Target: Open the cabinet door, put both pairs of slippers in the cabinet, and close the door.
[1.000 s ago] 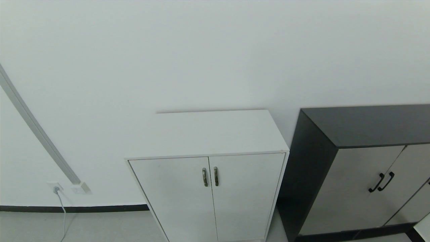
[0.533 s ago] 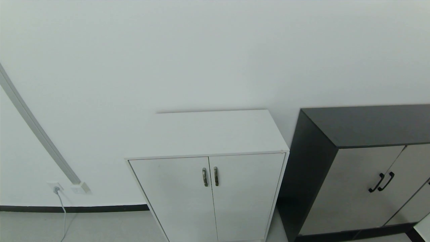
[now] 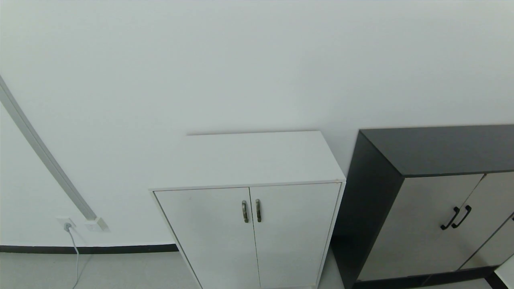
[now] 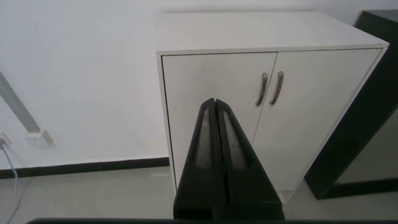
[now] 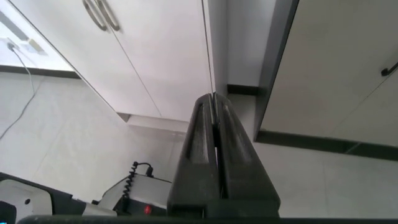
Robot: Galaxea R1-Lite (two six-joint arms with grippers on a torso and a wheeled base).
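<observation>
A plain indoor room of an office or storage kind is shown. A smooth white wall point(image 3: 241, 60) is seen at the far side, and it is edged at its foot by a black skirting strip point(image 3: 120, 248) where a pale grey floor point(image 3: 120, 273) is met. Two low storage units are set against that wall, just beside each other: a two-door white cabinet point(image 3: 249, 160) fitted with paired metal handles point(image 3: 244, 211), and to its right a grey-fronted dark cabinet point(image 3: 373, 200). To the left, a grey cable duct point(image 3: 40, 148) is run slantwise down the wall to a pair of wall sockets point(image 3: 66, 222), into one of which a pale cable point(image 3: 74, 241) is plugged.
</observation>
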